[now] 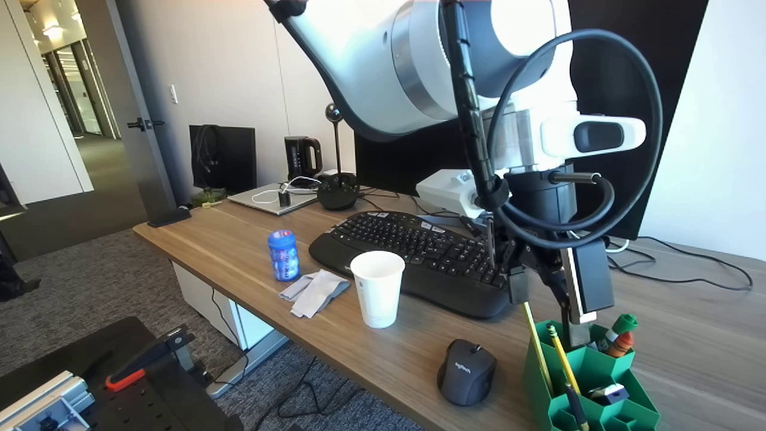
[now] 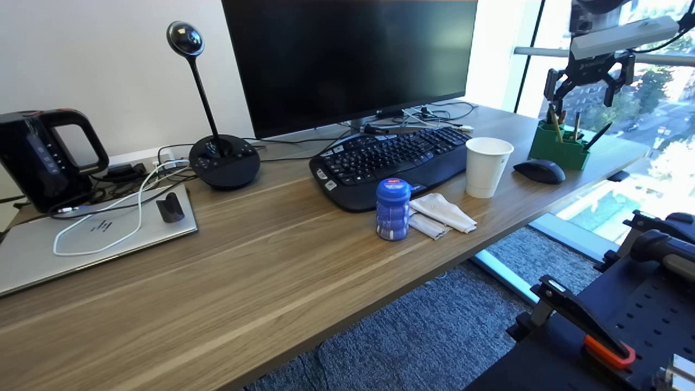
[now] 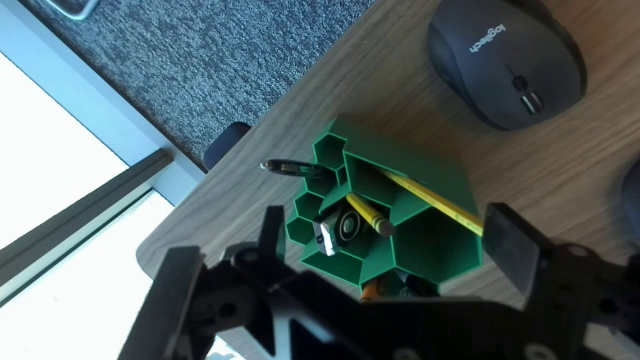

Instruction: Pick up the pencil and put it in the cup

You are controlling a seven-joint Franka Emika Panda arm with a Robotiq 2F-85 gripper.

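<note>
Wrist view: gripper (image 3: 384,220) wide over green holder (image 3: 402,145).
We note two pencils (image 3: 367,212) inside; both exterior views: white cup (image 1: 378,293) upright, left of holder.

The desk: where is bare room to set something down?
Widest: bare wood between the silver laptop and the blue can. Smaller: between the white cup and the mouse. Crowded: around the kettle, and the green holder under the open gripper.

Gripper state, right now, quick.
Gripper: open, holding nothing, jaws spread wide over the green pencil holder.
</note>
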